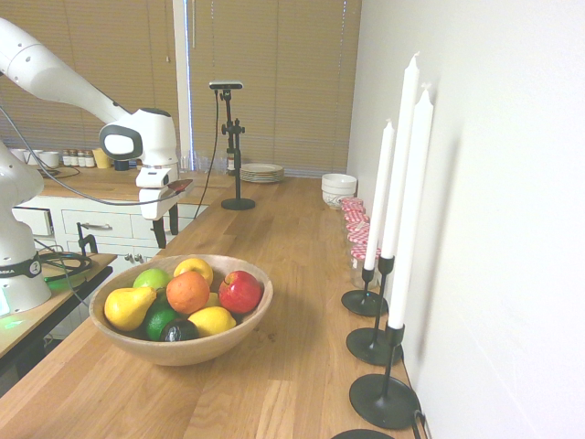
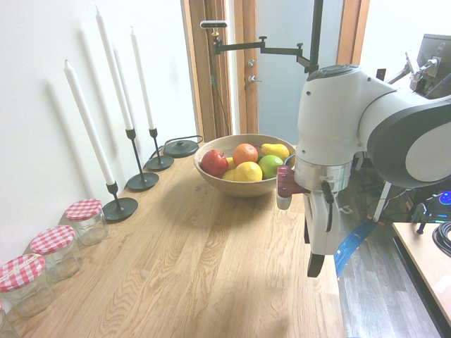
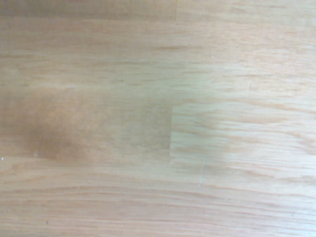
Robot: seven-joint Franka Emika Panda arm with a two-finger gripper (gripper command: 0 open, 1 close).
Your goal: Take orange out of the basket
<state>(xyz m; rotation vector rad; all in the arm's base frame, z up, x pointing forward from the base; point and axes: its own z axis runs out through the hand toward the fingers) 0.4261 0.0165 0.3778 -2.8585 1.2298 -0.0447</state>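
Task looked barely begun: the orange (image 1: 187, 292) was in the basket (image 1: 240, 330), lower left of the first exterior view, on top of the pile. It sat between the yellow pear (image 1: 129, 307) and the red apple (image 1: 240, 292), with a lemon (image 1: 212, 321) just below it in that view. Left to do, as I judged it: reach over, grip the orange, lift it clear of the rim, set it down outside.

The arm (image 1: 146, 135) came in from the upper left there, from the right in the second exterior view, wrist bent so the pincer (image 1: 166, 230) pointed down. Pincer was well apart from the fruit, over the bench (image 1: 274, 229) or near its edge, couldn't tell which exactly. Fingers stood wide apart, nothing between them. Wrist view had only bare wood grain, no fruit.
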